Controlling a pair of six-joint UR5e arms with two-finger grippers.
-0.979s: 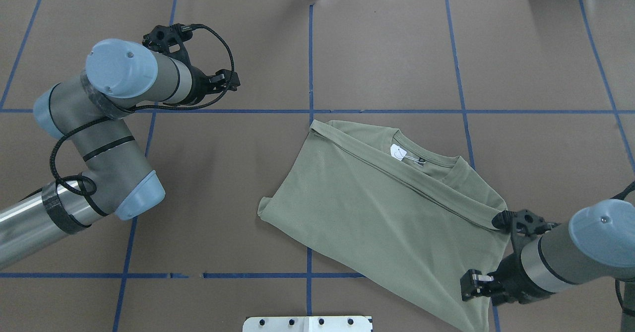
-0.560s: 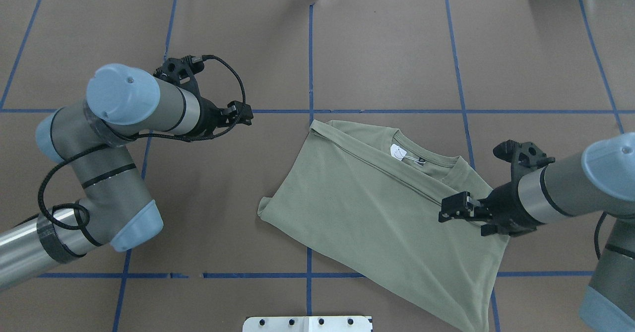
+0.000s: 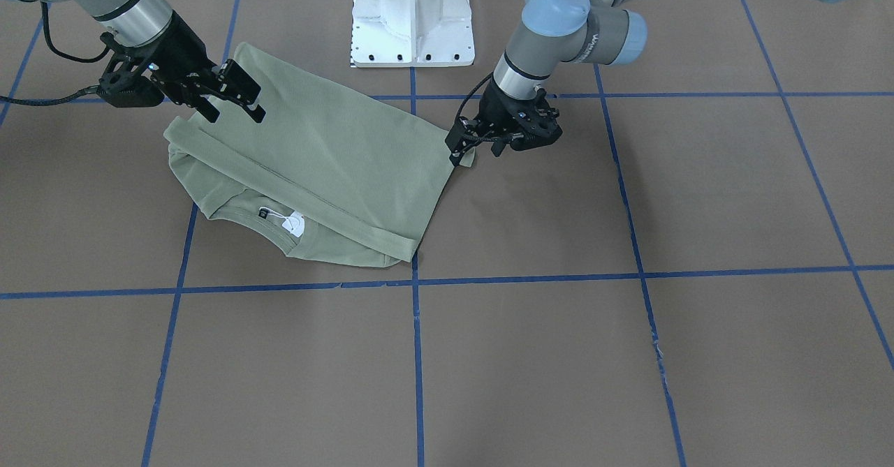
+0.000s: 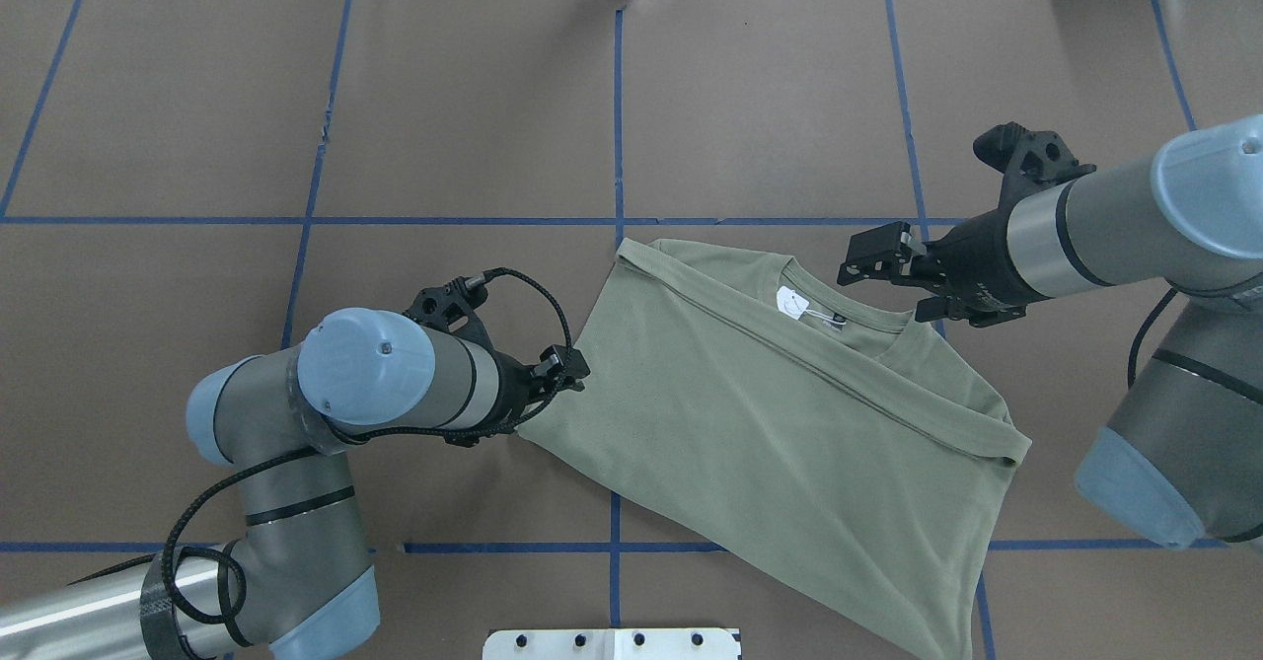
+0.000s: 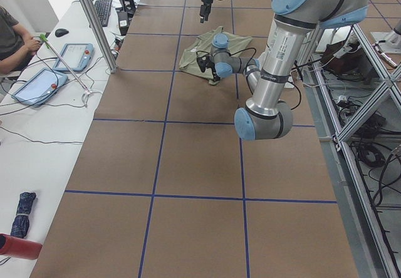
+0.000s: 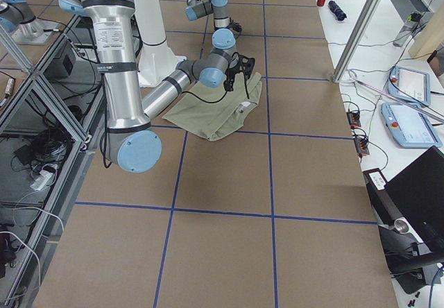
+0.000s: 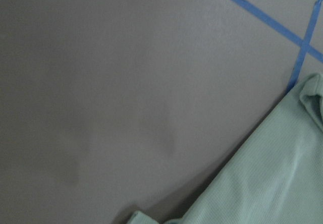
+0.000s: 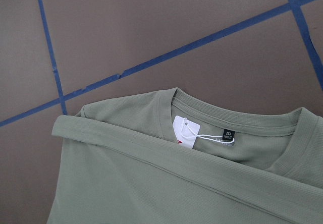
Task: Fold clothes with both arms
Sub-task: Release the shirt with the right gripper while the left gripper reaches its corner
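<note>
So here's where I'm at: the green shirt (image 4: 770, 423) is lying flat on the surface (image 4: 444, 117), skewed diagonally. One edge is already doubled over into a long band that runs just below the collar (image 8: 229, 119) and the white neck tag (image 4: 790, 302).

My left tool (image 4: 568, 368) is down low, right at the shirt's corner on my left side, hovering just above the cloth. It hasn't pinched that corner. The fingers are spread wide, and the wrist cam only shows a fabric edge and bare surface.

My right tool (image 4: 870, 257) is spread wide with nothing in it, hanging in the air around the shoulder end, near the collar.

My guess on why: one tool per end, so the next fold lifts evenly instead of dragging the shirt sideways. Both would need to drop onto an edge first.
</note>
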